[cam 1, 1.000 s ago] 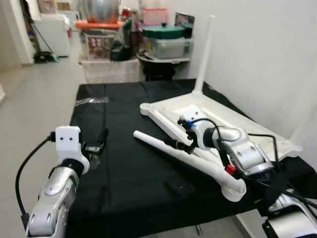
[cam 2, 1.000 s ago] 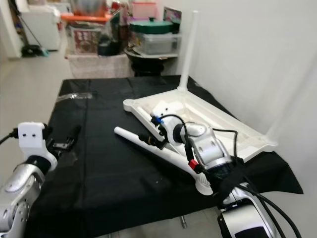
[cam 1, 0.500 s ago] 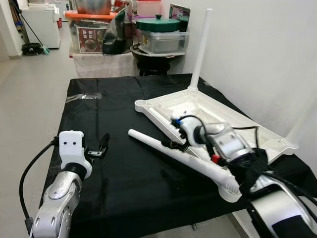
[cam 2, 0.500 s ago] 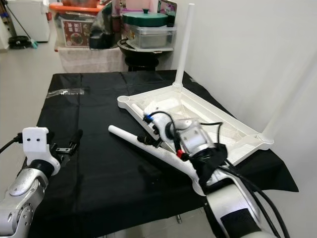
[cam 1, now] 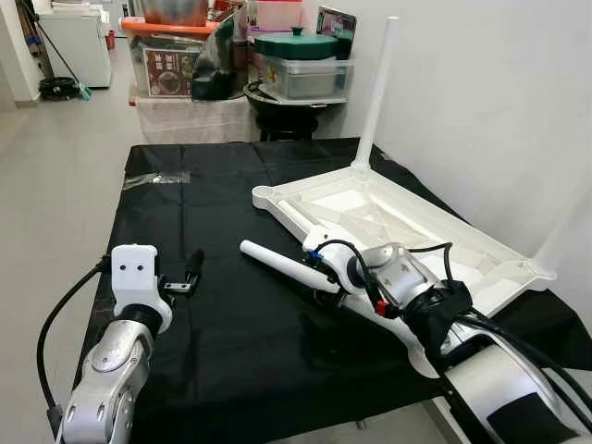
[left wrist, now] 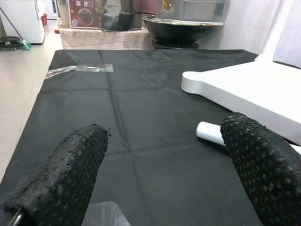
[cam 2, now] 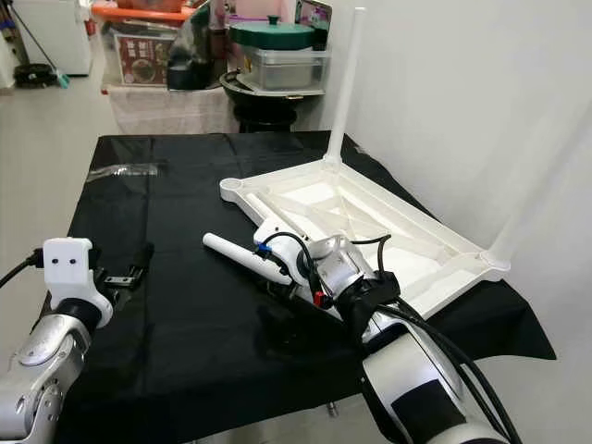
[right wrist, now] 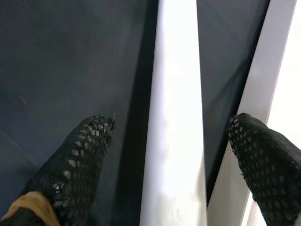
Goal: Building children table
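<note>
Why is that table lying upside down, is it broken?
Not broken that I can see. The white tabletop lies upside down on the black cloth, two legs up. One loose leg lies beside it, under the open right end effector.

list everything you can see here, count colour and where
table top: one, white, upside down on the right of the black cloth
fitted legs: two, white, standing up from the top's far and right corners
loose legs: two, white, one lying on the cloth beside the top's near edge, one inside the upturned top
cloth: one, black, covering the work table
clear tape: one strip, on the cloth's far left
storage boxes and pots: several, mixed colours, on low stands beyond the table
left hand: black fingers open, over the cloth's near left
right hand: black fingers open, either side of the loose leg on the cloth
</note>
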`<state>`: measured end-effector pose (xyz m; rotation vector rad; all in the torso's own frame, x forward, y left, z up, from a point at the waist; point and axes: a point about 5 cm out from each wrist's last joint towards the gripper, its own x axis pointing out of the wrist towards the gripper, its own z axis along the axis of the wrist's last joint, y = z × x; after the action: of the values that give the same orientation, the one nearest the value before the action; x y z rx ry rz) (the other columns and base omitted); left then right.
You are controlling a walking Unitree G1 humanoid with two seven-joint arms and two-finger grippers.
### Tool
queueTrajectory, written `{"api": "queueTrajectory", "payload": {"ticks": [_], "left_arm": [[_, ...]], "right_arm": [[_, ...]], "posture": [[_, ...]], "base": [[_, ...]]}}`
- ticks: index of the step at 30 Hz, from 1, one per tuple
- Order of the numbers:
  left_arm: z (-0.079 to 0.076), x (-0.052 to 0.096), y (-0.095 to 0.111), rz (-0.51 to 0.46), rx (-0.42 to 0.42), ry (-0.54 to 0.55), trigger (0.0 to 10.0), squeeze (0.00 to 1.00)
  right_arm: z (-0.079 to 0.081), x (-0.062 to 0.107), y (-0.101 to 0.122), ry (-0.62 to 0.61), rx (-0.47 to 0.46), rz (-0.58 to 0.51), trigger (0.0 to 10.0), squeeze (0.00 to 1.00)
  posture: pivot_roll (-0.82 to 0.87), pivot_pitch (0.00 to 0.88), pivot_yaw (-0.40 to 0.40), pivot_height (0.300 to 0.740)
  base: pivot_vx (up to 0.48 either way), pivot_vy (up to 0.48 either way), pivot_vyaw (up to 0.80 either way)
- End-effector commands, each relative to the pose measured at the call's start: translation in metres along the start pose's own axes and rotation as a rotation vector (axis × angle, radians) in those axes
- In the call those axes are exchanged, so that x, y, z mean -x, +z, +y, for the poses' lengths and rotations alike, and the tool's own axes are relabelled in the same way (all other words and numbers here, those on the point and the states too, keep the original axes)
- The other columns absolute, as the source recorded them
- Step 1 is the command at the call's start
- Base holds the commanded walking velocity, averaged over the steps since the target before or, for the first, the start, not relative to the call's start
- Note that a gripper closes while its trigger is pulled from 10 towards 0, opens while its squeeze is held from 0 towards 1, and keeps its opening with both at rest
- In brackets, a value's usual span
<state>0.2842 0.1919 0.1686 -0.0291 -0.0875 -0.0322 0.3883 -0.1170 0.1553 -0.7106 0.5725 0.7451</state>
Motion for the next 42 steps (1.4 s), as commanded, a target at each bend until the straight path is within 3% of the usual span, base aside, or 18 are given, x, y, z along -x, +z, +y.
{"api": "queueTrajectory", "payload": {"ticks": [1,14,15,16,27,35,36,39,40,41,42], "left_arm": [[0.000,0.001,-0.004,0.017,-0.007,0.005,10.0,0.00],[0.000,0.002,-0.007,0.028,-0.006,0.009,10.0,0.00],[0.000,0.002,-0.007,0.029,-0.007,0.009,10.0,0.00],[0.000,0.002,-0.007,0.030,-0.008,0.010,10.0,0.00],[0.002,0.003,-0.011,0.051,-0.018,0.015,10.0,0.00],[0.001,0.002,-0.012,0.056,-0.019,0.013,10.0,0.00],[0.001,0.002,-0.012,0.057,-0.018,0.014,10.0,0.00],[0.002,0.002,-0.012,0.057,-0.017,0.014,10.0,0.00],[0.002,0.002,-0.012,0.057,-0.015,0.015,10.0,0.00],[0.002,0.002,-0.012,0.057,-0.015,0.015,10.0,0.00],[0.002,0.002,-0.012,0.057,-0.011,0.017,10.0,0.00]], "right_arm": [[0.000,-0.002,-0.003,-0.020,0.015,0.020,10.0,0.00],[0.004,-0.011,-0.013,-0.042,-0.009,0.040,10.0,0.00],[0.005,-0.011,-0.016,-0.046,-0.013,0.048,6.9,0.00],[0.005,-0.012,-0.018,-0.048,-0.013,0.052,0.0,0.00],[0.004,-0.012,-0.030,-0.053,0.020,0.091,0.0,0.00],[-0.003,-0.007,-0.014,-0.064,0.036,0.022,0.0,0.00],[-0.014,0.003,0.016,-0.090,0.048,-0.117,0.0,0.00],[-0.020,0.009,0.031,-0.105,0.053,-0.187,0.0,0.00],[-0.026,0.019,0.049,-0.125,0.053,-0.274,0.0,0.00],[-0.026,0.019,0.049,-0.125,0.053,-0.274,0.0,0.00],[-0.033,0.028,0.063,-0.144,0.037,-0.343,0.0,0.00]], "posture": [[0.11,0.000,-0.105,0.740],[0.11,0.000,-0.105,0.740],[0.11,0.000,-0.107,0.740],[0.11,0.000,-0.107,0.740],[0.11,0.000,-0.110,0.740],[0.11,0.000,-0.104,0.740],[0.11,0.000,-0.103,0.740],[0.11,0.000,-0.103,0.740],[0.10,0.000,-0.098,0.740],[0.10,0.000,-0.098,0.740],[0.10,0.000,-0.096,0.740]], "base": [[0.000,0.000,0.00],[0.000,0.000,0.00],[0.000,0.000,0.00],[0.000,0.000,0.00],[0.000,0.000,0.00],[0.000,0.000,0.00],[0.000,0.000,0.00],[0.000,0.000,0.00],[0.000,0.000,0.00],[0.000,0.000,0.00],[0.000,0.000,0.00]]}}
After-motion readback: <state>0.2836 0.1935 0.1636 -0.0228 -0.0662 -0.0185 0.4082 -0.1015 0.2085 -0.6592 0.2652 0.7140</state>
